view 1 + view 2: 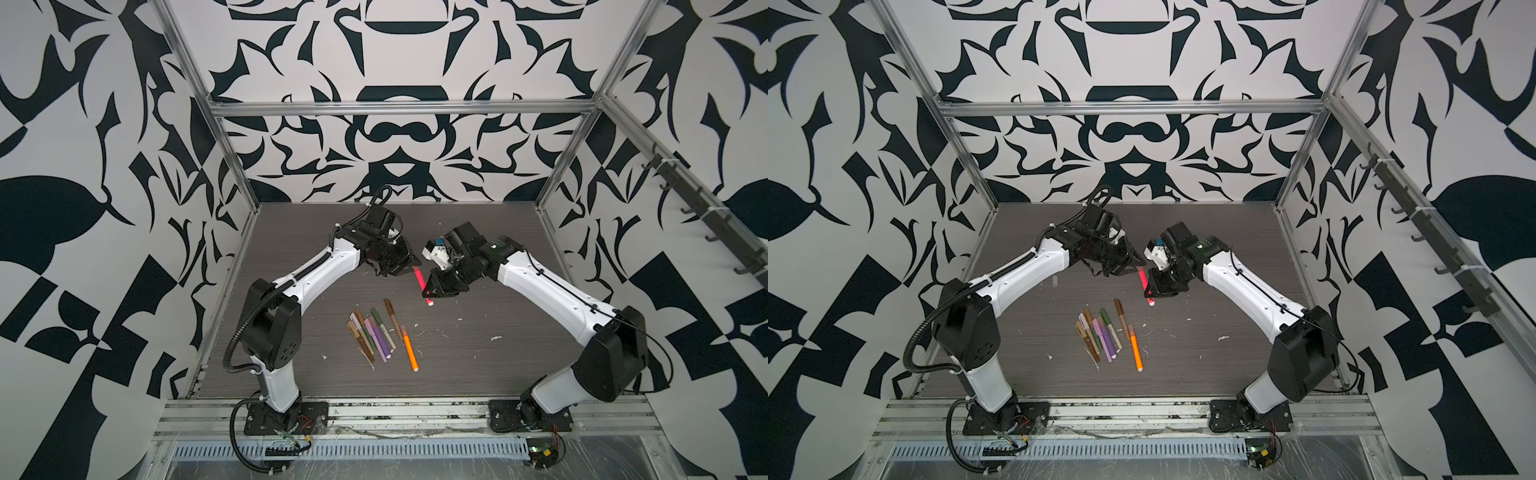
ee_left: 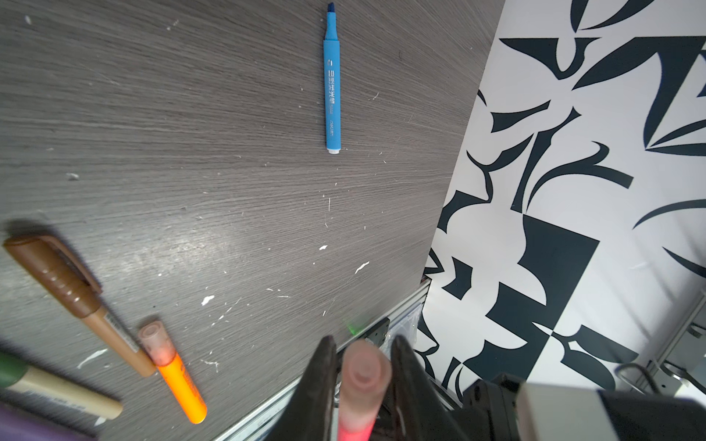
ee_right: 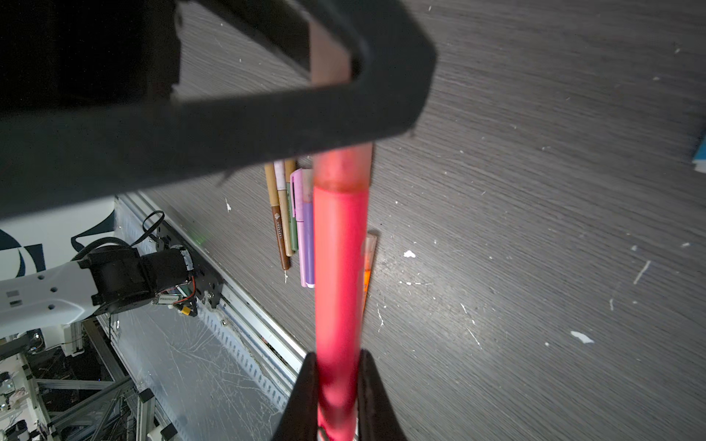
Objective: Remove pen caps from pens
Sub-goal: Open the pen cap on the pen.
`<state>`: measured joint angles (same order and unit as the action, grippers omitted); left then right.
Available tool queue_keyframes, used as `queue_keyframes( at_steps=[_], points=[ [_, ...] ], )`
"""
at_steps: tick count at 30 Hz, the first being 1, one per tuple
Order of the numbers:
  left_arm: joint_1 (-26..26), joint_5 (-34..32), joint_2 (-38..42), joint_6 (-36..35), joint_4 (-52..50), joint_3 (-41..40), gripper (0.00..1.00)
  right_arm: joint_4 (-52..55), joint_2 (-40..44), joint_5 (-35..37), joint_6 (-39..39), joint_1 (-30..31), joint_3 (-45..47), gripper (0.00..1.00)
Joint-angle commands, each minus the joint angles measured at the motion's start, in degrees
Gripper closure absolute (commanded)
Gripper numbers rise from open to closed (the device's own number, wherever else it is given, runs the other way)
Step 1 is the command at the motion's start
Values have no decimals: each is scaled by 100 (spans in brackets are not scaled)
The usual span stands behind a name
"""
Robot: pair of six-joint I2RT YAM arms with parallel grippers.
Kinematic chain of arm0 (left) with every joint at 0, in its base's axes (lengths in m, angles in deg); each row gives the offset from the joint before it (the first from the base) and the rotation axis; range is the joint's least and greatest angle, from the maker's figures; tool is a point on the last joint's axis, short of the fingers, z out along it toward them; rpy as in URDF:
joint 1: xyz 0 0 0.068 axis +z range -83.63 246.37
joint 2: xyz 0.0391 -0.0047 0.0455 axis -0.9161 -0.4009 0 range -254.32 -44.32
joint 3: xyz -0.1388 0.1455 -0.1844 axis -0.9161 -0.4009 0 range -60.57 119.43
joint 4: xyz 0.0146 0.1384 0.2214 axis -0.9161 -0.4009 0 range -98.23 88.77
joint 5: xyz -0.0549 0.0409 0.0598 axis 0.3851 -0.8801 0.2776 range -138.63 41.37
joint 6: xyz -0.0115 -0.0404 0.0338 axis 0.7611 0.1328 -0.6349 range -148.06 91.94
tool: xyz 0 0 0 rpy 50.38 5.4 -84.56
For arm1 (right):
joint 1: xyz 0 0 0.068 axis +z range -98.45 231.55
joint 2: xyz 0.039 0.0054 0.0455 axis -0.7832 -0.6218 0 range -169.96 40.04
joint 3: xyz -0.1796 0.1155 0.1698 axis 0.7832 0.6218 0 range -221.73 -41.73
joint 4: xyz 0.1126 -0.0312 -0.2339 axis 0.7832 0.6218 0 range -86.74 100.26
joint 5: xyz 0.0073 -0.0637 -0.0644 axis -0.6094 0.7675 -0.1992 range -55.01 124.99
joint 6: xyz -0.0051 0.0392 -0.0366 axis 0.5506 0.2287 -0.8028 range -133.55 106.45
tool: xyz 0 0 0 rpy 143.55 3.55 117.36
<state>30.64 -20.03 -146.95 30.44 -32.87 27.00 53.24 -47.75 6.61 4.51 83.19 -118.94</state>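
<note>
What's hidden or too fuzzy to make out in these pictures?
Whether the left tool grips the pale cap: blurred, too near the left wrist lens.
Blue pen: cut off by the right wrist view's edge.
Orange pen: mostly behind the pink pen there.

Black-and-white walls [image 1: 399, 50] with bold leaf-like shapes enclose the space at nine, twelve and three o'clock, braced by a silver metal frame [image 1: 399, 109]. The base is a dark grey wood-grain tabletop [image 1: 478, 365] flecked with white. A hook rail [image 1: 690, 189] runs at three o'clock and a slotted strip [image 1: 374, 449] at six.
</note>
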Motion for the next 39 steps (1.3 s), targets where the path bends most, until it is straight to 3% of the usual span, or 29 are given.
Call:
queue_keyframes(
  at_steps=[1, 6, 8, 9, 12, 17, 20, 25, 31, 35, 39],
  points=[
    [-23, 86, -126, -29, -60, 201, 72, 75, 170, 97, 27, -43, -259, 100],
    [-22, 74, -130, -33, -67, 233, 99, 77, 163, 39, 7, -61, -270, 100],
    [-22, 65, -153, -38, -94, 280, 100, 80, 182, 8, -8, -54, -260, 100],
    [-22, 54, -167, -35, -101, 311, 100, 74, 198, -7, -16, -57, -251, 96],
    [-22, 66, -204, -26, -105, 381, 100, -7, 244, -112, -23, -58, -212, 66],
    [-27, 88, -222, 17, -87, 429, 100, -217, 227, -251, 120, -54, -172, 58],
    [-27, 87, -232, 41, -61, 428, 100, -340, 198, -260, 237, -60, -115, 62],
    [-22, 64, -224, 54, -45, 429, 100, -305, 225, -130, 242, -57, -23, 99],
    [302, 21, -370, -115, -153, 736, 100, -70, 295, -67, 139, -58, 168, 100],
    [845, -67, -909, -463, -524, 1664, 100, -209, 512, -327, 337, 108, 583, 100],
    [904, -184, -1509, -864, -1316, 2753, 100, -429, 725, -404, 573, 224, 962, 100]
  ],
)
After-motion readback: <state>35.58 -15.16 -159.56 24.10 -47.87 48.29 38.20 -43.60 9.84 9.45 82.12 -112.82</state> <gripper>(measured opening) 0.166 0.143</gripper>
